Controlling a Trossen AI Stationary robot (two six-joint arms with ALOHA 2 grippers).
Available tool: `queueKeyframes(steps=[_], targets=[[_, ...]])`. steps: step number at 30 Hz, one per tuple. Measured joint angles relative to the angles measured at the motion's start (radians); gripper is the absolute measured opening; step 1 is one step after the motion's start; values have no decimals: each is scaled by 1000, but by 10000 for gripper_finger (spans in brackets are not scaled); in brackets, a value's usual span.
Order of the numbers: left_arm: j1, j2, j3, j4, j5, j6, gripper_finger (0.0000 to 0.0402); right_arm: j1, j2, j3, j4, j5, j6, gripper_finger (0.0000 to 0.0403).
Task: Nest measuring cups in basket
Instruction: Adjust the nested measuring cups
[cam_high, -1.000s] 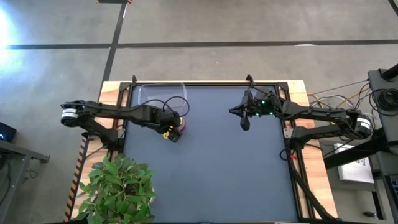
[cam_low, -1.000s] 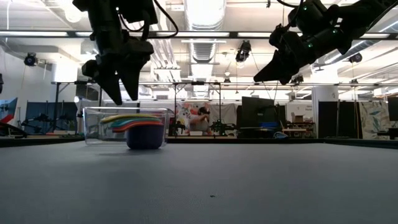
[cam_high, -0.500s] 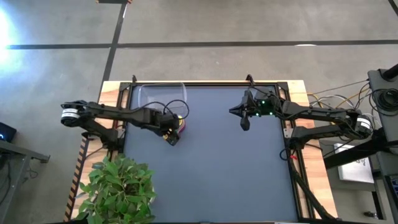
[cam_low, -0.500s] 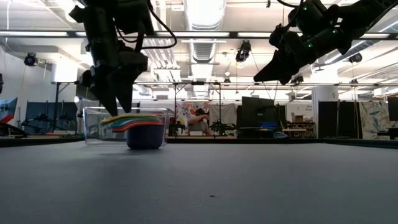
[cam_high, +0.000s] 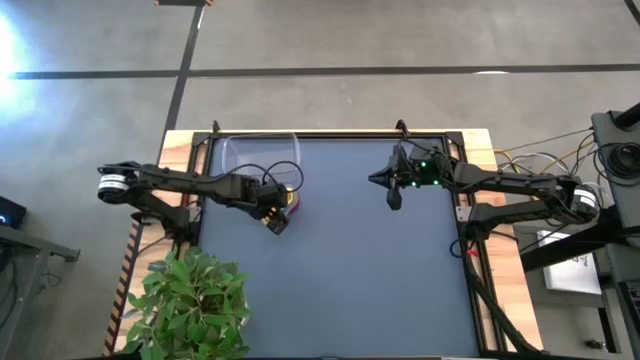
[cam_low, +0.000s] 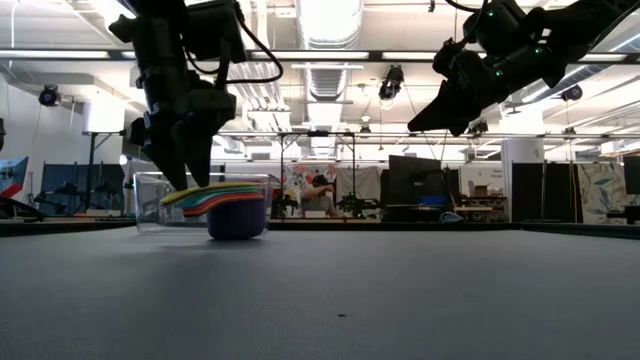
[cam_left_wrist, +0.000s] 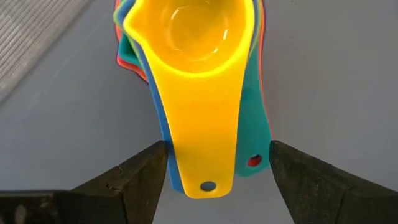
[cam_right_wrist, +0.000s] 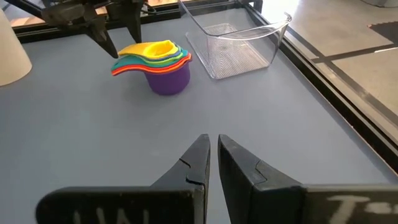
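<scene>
The left gripper (cam_high: 276, 222) is held just beside the stacked measuring cups (cam_high: 289, 199), with the clear basket (cam_high: 262, 152) beyond.

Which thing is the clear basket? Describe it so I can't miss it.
Look at the dark table mat's far left corner. The see-through rectangular plastic basket sits there, empty. Beside it stands the nested stack of coloured measuring cups, yellow on top, outside the basket.
</scene>
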Motion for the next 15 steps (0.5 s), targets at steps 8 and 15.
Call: queueKeyframes(steps=[8, 15], targets=[[33, -1, 0, -18, -25, 29, 264, 0, 0, 0, -1, 0, 2, 22], [39, -3, 0, -18, -26, 51, 264, 0, 0, 0, 0, 0, 0, 22]])
